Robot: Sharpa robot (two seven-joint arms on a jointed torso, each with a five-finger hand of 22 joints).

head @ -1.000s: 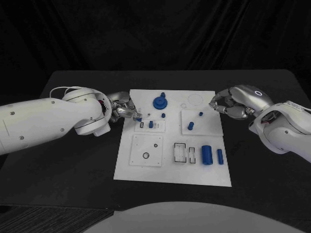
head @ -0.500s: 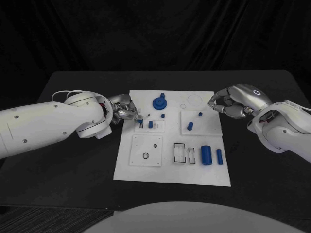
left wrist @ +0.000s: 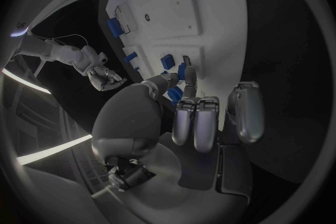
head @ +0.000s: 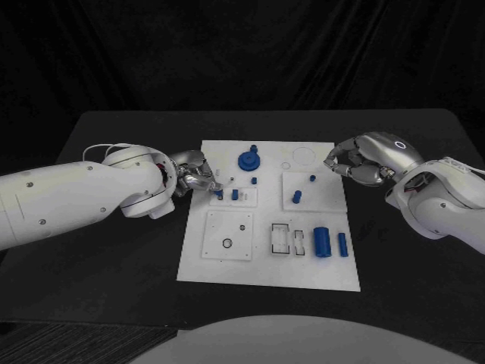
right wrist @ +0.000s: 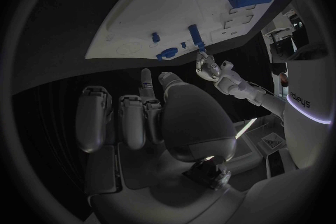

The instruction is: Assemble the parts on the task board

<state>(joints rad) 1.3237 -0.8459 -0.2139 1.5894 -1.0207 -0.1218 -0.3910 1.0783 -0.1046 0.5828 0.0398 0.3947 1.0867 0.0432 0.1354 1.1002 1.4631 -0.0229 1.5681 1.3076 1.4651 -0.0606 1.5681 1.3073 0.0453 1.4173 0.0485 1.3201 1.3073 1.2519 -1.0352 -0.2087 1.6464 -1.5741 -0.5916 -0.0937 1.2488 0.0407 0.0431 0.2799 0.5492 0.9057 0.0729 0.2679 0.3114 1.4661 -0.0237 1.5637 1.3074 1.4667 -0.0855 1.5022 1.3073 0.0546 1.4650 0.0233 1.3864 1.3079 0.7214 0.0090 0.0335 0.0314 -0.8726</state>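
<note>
The white task board (head: 270,273) lies mid-table. My left hand (head: 193,176) is at the board's left edge, pinching a small blue part (head: 219,193) just above the small left plate beside a standing blue peg (head: 235,194). In the left wrist view that hand (left wrist: 196,117) grips the blue part (left wrist: 182,71) between thumb and a fingertip over the board (left wrist: 210,5). My right hand (head: 358,161) hovers by the board's far right corner with fingers curled in on nothing; the right wrist view shows this hand (right wrist: 140,117) off the board's (right wrist: 189,0) edge.
On the board are a round blue knob piece (head: 249,159), a slanted blue peg (head: 297,196), a large blue cylinder (head: 322,241) with a thinner one (head: 342,243) beside it, two rectangular slots (head: 279,238) and a square plate with a hole (head: 228,235).
My left hand has carried the small blue part a little toward the near side, closer to the standing peg. The right hand has barely moved.
</note>
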